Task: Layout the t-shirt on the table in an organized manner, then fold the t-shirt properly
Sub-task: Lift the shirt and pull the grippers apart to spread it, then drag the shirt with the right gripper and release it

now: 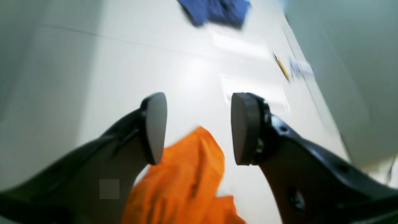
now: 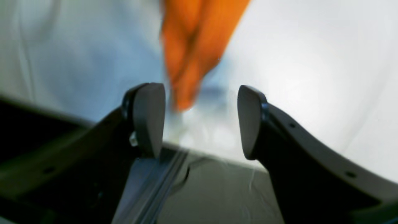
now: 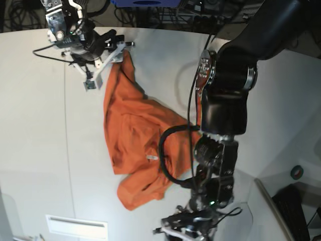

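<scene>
Jaws on both our grippers stand spread, gripping nothing: our left gripper (image 1: 199, 129) hangs above the t-shirt (image 3: 138, 135), our right gripper (image 2: 200, 119) beside its far end. We see it crumpled mid-tabletop (image 3: 35, 125).

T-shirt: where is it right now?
In the base view the t-shirt lies crumpled mid-table, running from the right gripper at upper left down to the left gripper at the bottom.

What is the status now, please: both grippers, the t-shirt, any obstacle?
Left gripper open, right gripper open, nothing held. T-shirt crumpled on table, unfolded. Blue cloth and pencil lie apart.
</scene>
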Controlling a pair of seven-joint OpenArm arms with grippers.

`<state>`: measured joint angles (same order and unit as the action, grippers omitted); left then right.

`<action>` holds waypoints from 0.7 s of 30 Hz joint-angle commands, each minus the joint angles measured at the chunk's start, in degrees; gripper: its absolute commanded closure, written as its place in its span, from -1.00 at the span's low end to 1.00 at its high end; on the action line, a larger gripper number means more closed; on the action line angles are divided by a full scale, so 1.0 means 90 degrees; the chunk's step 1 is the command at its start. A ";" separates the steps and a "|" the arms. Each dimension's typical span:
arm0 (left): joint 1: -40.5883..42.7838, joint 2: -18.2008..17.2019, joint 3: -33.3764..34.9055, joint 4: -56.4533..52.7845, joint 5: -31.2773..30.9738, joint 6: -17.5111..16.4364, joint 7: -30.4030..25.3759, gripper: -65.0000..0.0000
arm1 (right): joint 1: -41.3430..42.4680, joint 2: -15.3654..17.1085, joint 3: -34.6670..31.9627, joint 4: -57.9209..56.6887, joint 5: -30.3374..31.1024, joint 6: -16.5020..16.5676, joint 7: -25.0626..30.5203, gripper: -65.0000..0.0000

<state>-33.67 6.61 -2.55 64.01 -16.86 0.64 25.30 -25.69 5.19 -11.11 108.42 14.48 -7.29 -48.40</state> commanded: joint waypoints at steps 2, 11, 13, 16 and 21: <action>0.0503 -0.0359 -0.0337 0.1049 -0.0026 -0.0037 0.0613 0.06 | 0.0056 0.0180 0.0029 0.0334 -0.0002 -0.0094 0.0235 -0.09; 0.3844 -0.1941 -0.1402 0.3530 -0.0026 -0.0037 0.1238 0.06 | 0.2225 0.0385 -0.1349 -0.0340 0.0017 -0.0113 -0.0019 -0.09; 0.4293 -0.1961 -0.1978 0.3530 -0.0026 -0.0037 0.1238 0.04 | 0.2762 0.0131 -0.1603 -0.0799 -0.0002 -0.0113 -0.0253 -0.09; 0.4742 -0.1951 -0.2594 0.3520 -0.0026 -0.0037 0.1248 0.03 | 0.3260 -0.0113 -0.1671 -0.1463 -0.0002 -0.0113 -0.0283 -0.09; 0.5328 -0.1951 -0.3365 0.3481 -0.0026 -0.0438 0.1248 0.02 | 0.3856 -0.0406 -0.2081 -0.2147 -0.0002 -0.0113 -0.0331 -0.09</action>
<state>14.37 -10.17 -32.53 94.50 -16.78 -3.51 37.71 8.08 2.31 -29.65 88.05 14.20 -8.19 -52.27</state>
